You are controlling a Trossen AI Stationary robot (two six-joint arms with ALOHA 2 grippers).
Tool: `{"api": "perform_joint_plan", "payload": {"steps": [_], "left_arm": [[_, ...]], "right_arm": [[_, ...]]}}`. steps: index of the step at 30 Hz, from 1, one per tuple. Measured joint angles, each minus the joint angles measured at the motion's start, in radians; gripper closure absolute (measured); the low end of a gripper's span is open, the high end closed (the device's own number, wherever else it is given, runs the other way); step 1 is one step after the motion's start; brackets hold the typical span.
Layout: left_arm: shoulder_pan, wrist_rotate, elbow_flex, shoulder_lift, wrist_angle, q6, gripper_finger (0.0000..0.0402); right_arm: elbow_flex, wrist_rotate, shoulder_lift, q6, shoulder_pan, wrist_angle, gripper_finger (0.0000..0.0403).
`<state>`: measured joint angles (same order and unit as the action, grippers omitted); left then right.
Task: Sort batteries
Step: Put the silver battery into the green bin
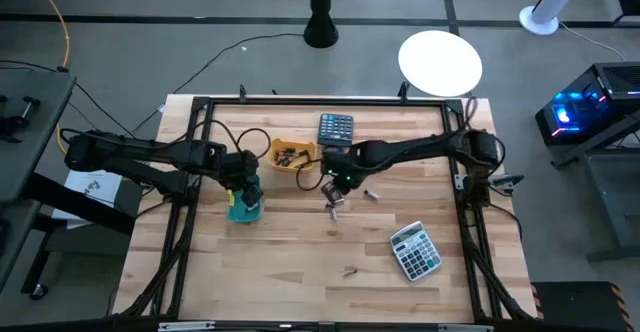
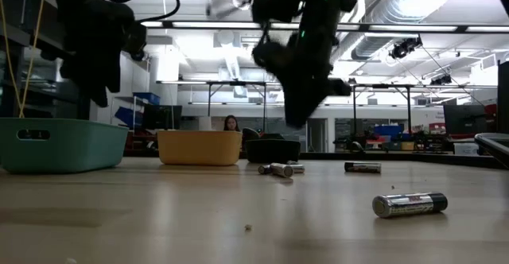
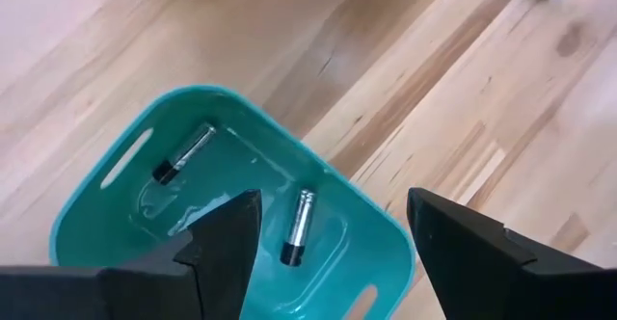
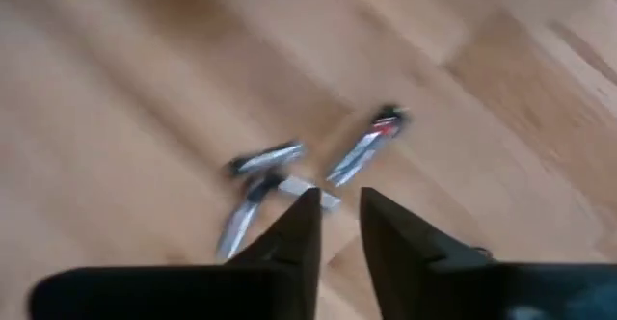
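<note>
My left gripper (image 3: 333, 233) hangs open over a teal bin (image 3: 125, 180), pointing down into it. Two batteries lie on the bin's floor: one (image 3: 299, 226) between my fingers in the wrist view, the other (image 3: 183, 154) farther off. My right gripper (image 4: 337, 214) hovers above the bare table near its middle (image 1: 335, 204). Its fingers stand a narrow gap apart with nothing between them. Under it four batteries (image 4: 265, 158) (image 4: 366, 146) (image 4: 236, 222) lie on their sides on the wood. Another battery (image 1: 350, 270) lies nearer the front edge.
A yellow bin (image 1: 290, 157) with several batteries stands between the arms toward the back. One calculator (image 1: 336, 129) lies behind it, another (image 1: 415, 250) at the front right. In the low view a battery (image 2: 409, 204) lies close, with others (image 2: 278, 168) (image 2: 362, 167) farther back.
</note>
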<state>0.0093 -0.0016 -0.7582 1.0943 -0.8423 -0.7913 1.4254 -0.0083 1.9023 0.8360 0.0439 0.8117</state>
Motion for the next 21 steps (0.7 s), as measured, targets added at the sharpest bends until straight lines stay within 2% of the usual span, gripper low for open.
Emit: {"api": "perform_joint_plan", "payload": {"steps": [5,10,17,19,21], "left_arm": [[0.0,0.005,0.0,0.0,0.019,0.02,0.0147],[0.0,0.018,0.0,0.0,0.063,0.046,0.0147],[0.0,0.018,0.0,-0.007,0.091,0.105,0.0147],[0.005,0.019,0.0,-0.017,0.112,0.131,0.0147],[0.014,0.018,-0.01,-0.035,0.128,0.155,0.0147]], "right_arm": [[0.0,0.063,0.066,0.233,0.0,-0.012,0.0278],[0.0,0.068,0.116,0.339,0.0,-0.072,0.0252],[0.006,0.082,0.199,0.393,-0.003,-0.081,0.025],[0.005,0.113,0.203,0.368,-0.008,-0.082,0.0263],[0.005,0.151,0.204,0.368,-0.009,-0.067,0.0297]]}}
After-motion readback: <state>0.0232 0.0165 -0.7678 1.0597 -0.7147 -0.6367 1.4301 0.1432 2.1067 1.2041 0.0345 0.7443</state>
